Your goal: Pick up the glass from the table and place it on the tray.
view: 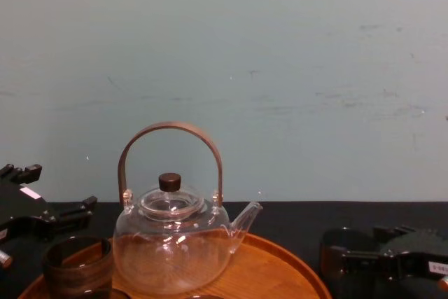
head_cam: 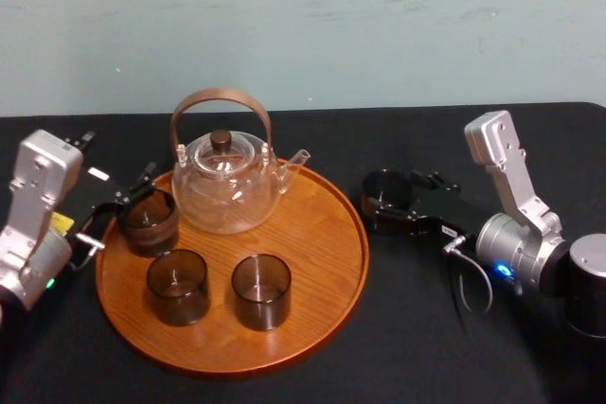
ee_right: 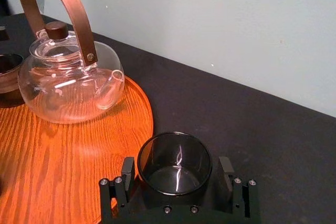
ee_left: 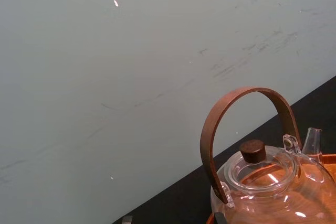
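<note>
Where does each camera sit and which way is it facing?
Head: high, looking down at the tray; left gripper and right gripper flank it.
Chest: low, looking across the table; both grippers at lower corners.
Left wrist: aimed at teapot and wall.
Right wrist: over its fingers bracketing the glass.
All share the teapot.

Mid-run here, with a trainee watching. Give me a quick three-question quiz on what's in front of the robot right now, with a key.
1. Count: how many glasses stand on the tray?
2. True or false: the glass between the right gripper's open fingers sits on the tray.
3. Pick one: the teapot's spout points toward the robot's A) left, B) right, C) own body.

Key
1. Three; the left gripper is at the leftmost glass.
2. False: it stands on the table, to the right of the tray.
3. B
</note>
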Tool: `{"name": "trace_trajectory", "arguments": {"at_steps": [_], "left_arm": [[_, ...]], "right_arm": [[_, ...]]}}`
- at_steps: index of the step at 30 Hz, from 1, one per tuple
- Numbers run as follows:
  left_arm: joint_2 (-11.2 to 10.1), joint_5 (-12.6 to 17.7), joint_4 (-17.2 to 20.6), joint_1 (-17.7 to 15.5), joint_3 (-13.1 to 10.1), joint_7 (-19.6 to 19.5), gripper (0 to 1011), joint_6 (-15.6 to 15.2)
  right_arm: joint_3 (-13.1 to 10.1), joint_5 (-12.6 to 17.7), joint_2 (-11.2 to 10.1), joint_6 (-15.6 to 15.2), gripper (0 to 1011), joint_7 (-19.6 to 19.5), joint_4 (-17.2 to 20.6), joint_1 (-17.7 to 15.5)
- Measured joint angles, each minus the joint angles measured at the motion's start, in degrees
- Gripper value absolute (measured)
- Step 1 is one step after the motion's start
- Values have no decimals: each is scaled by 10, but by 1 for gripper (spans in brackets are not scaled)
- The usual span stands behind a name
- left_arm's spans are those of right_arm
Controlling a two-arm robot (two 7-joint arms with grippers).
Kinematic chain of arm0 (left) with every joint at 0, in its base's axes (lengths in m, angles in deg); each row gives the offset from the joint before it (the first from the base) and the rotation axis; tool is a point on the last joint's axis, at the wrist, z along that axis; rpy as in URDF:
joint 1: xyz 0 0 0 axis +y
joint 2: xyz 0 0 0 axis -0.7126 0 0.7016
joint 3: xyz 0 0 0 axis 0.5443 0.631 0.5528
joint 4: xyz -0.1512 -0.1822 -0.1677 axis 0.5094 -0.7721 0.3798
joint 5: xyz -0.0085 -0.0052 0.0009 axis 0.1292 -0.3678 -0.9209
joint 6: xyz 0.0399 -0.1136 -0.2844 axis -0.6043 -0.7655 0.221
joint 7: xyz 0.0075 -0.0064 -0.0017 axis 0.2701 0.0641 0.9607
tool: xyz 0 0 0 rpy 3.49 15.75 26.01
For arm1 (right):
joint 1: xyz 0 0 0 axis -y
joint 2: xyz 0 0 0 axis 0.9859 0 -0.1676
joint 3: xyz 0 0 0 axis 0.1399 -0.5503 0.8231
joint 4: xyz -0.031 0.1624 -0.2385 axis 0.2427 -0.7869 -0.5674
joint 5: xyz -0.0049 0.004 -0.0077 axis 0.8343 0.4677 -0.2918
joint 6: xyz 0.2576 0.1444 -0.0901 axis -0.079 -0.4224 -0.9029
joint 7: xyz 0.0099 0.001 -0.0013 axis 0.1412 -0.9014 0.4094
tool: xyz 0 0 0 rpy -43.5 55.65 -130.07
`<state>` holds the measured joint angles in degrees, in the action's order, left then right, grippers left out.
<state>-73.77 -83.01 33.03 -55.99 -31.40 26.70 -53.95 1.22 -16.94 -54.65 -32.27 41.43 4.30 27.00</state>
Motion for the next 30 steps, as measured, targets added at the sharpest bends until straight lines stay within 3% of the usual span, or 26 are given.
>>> {"name": "trace_trajectory", "arguments": {"at_steps": [12, 23, 30], "left_arm": [[0, 0, 0, 0, 0, 0, 1002, 0], [0, 0, 0, 0, 0, 0, 1001, 0], [0, 0, 0, 0, 0, 0, 1001, 0]], "right_arm": [[8, -2, 11, 9, 1002, 6, -32, 19], [9, -4, 12, 9, 1002, 6, -34, 20], [9, -4, 12, 9, 900, 6, -34, 20]]}}
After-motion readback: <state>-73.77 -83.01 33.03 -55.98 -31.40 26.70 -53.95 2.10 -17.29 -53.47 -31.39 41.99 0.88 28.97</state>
